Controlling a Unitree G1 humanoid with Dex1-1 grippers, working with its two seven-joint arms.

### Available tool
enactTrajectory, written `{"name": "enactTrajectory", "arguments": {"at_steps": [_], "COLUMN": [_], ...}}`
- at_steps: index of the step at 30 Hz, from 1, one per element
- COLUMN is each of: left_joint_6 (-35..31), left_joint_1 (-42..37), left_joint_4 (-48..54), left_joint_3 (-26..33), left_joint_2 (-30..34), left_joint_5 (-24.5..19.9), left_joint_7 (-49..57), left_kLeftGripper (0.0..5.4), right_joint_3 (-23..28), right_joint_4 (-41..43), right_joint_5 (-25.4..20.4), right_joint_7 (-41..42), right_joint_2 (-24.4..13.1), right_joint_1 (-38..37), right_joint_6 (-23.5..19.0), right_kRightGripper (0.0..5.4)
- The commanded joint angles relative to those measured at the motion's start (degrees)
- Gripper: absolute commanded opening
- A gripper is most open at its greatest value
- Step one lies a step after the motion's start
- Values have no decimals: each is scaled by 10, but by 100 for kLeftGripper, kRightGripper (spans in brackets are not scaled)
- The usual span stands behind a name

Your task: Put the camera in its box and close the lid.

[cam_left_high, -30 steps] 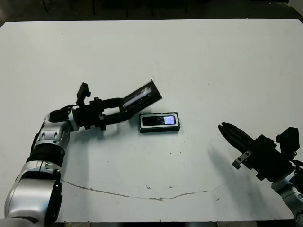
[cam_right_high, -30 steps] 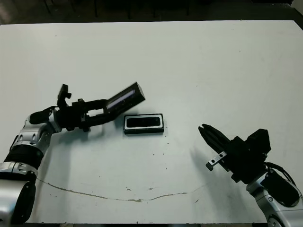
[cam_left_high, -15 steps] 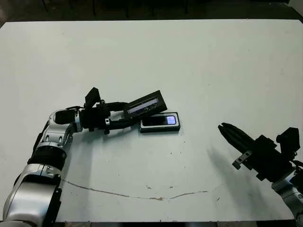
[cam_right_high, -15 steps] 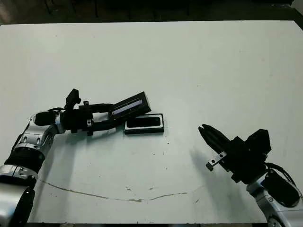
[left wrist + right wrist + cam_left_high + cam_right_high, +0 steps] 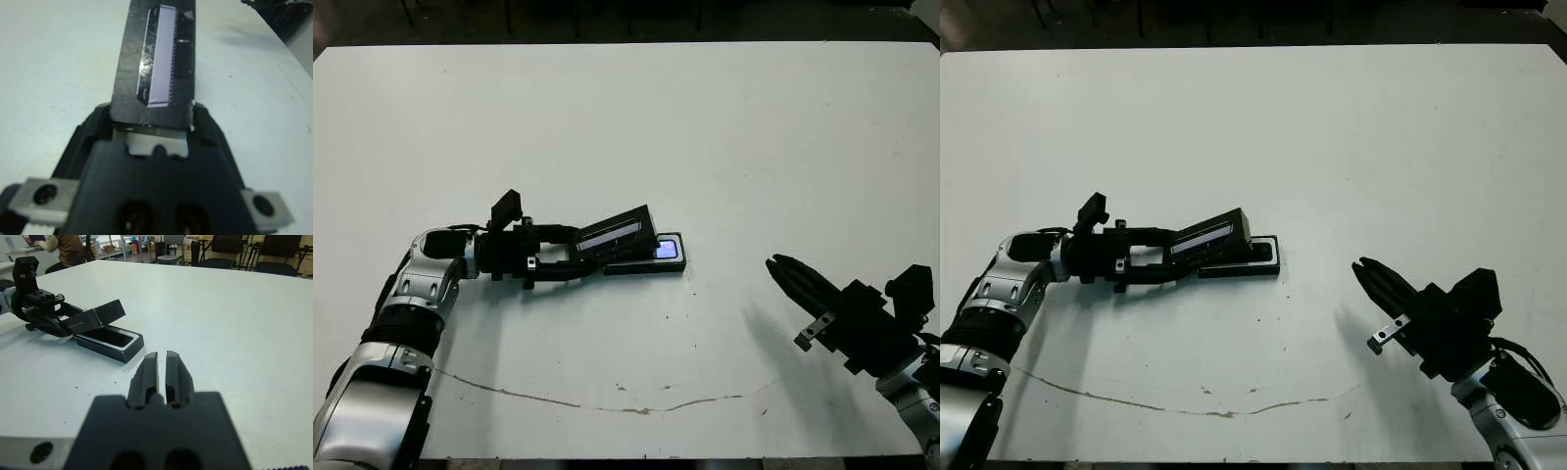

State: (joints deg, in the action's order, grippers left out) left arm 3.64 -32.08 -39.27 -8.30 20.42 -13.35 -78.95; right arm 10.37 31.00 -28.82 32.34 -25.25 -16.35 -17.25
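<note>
- The left gripper (image 5: 576,257) has its jaws clamped on one short end of the lid (image 5: 615,233); in the left wrist view the lid (image 5: 157,63) runs straight out from between the two black fingers (image 5: 90,132), its glossy window strip facing up.
- The right gripper (image 5: 790,274) has its jaws drawn narrow, the two fingers (image 5: 145,377) nearly touching with only a thin slit between them, and nothing in them.
- The lid is tilted: its free end is raised toward 2 o'clock, and it hangs over the left half of the box (image 5: 672,264), above it rather than seated flat. The right wrist view shows a clear gap between the lid (image 5: 100,315) and the box rim (image 5: 128,351).
- The box lies flat on the white table (image 5: 724,147), just left of the table's centre, its long side running 9 to 3 o'clock.
- The camera (image 5: 664,249) sits inside the box; only its lit bluish-white screen end shows past the lid's edge, the rest being covered.
- The right gripper is well apart from the box, at about 4 o'clock from it near the table's front right, its fingers pointing toward 10 o'clock.
- A thin, dark wavy crack or line (image 5: 607,399) runs across the table near its front edge.
- In the right wrist view a seated person (image 5: 66,246) and chairs (image 5: 274,254) show beyond the far edge of the table.
</note>
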Motion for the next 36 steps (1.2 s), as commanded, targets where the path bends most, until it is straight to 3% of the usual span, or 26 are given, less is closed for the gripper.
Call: {"name": "enactTrajectory", "arguments": {"at_steps": [1,10,17,27,36], "left_joint_6": [-29,14,11,-60,-81], "left_joint_1": [18,19,27,71,75], "left_joint_4": [-29,-32,-14,113,127], "left_joint_3": [-21,-34,-57,-82,-81], "left_joint_2": [1,-32,-42,6,24], "left_joint_5": [22,42,51,37,32], "left_joint_7": [-9,47,63,45,42], "left_kLeftGripper": [260,259,259,259,259], "right_joint_3": [3,0,0,-2,-1], "right_joint_4": [-2,-15,-6,-5,-5], "right_joint_5": [-4,-7,1,4,-11], "right_joint_7": [2,12,1,-4,1], "right_joint_2": [-1,6,1,-3,1], "right_joint_1": [-9,-10,-16,-15,-14], "right_joint_6": [-1,23,14,8,2], "right_kRightGripper": [0,0,0,0,0]}}
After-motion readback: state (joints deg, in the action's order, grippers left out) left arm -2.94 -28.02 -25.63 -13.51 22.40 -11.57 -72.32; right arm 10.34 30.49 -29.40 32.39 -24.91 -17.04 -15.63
